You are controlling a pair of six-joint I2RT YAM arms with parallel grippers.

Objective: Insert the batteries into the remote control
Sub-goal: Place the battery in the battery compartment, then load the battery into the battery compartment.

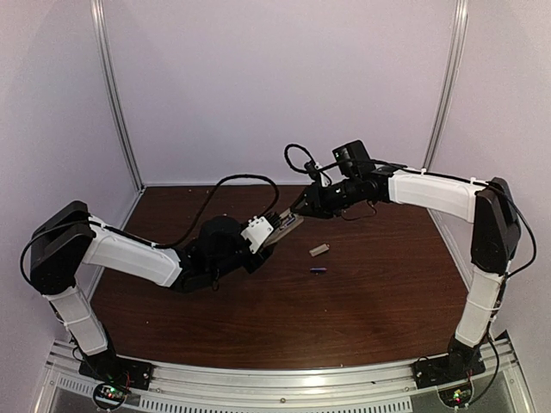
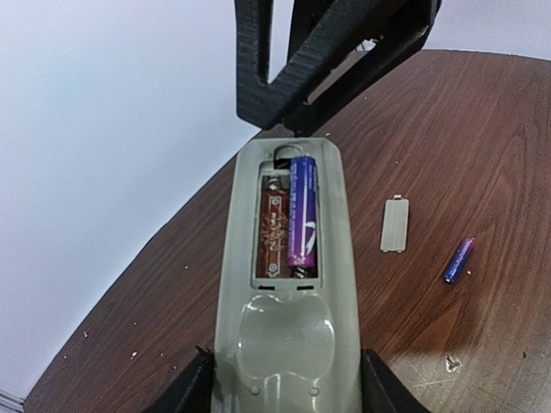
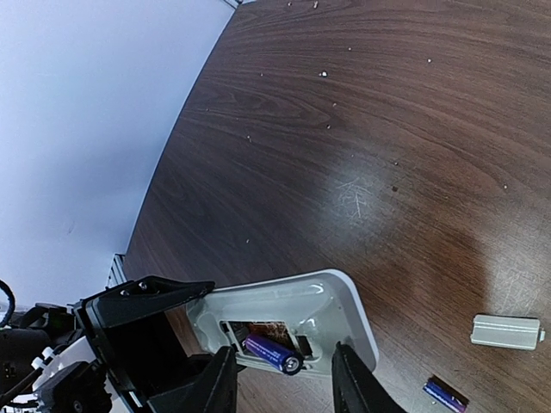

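The left tool is closed tight on the near end of the slim grey-beige plastic remote control. It holds the remote control up above the dark brown wooden table, with the back side facing up. The little box for batteries in the back has no cover on it. One small dark purple battery with silver ends lies in the right half of that box, as the left wrist camera sees it. The half beside it shows a brown board. The right tool is at the far end of the remote control, right by the top end of that battery. Its two black fingers stand a bit apart, with the battery's silver end between them, and I cannot see them squeezing anything. The second battery, purple like the first, lies on the table off to the right of the remote control. The small flat beige cover piece lies on the table too. It is between the remote control and the second battery and touches neither. Seen from above, both arms reach in and meet over the middle of the table.
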